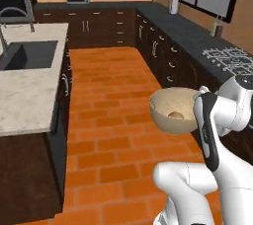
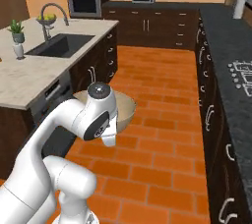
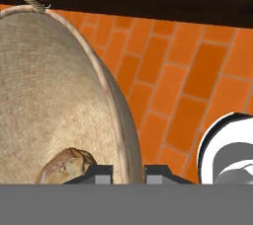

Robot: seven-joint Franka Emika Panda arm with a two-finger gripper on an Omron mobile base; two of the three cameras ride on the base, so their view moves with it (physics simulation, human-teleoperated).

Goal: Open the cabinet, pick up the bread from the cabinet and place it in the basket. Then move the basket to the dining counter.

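Note:
I hold the round tan basket (image 1: 170, 110) in the air above the brick floor, about level, with its opening facing up. My gripper (image 3: 128, 173) is shut on the basket's rim (image 3: 116, 120), one fingertip inside and one outside. The small brown bread (image 3: 66, 166) lies inside the basket near the fingers, and it shows as a small roll (image 1: 174, 115) at the bottom of the bowl. In the right base view the basket (image 2: 126, 111) sits behind my forearm. The pale dining counter (image 1: 27, 91) (image 2: 29, 78) stretches along the left. The cabinet is out of view.
A sink (image 2: 61, 46) with a faucet is set into the pale counter, beside a potted plant (image 2: 17, 31) and a fruit bowl (image 2: 46, 19). The black granite counter (image 1: 195, 36) with a stovetop (image 1: 227, 56) runs along the right. Orange brick floor (image 1: 108, 120) lies between them.

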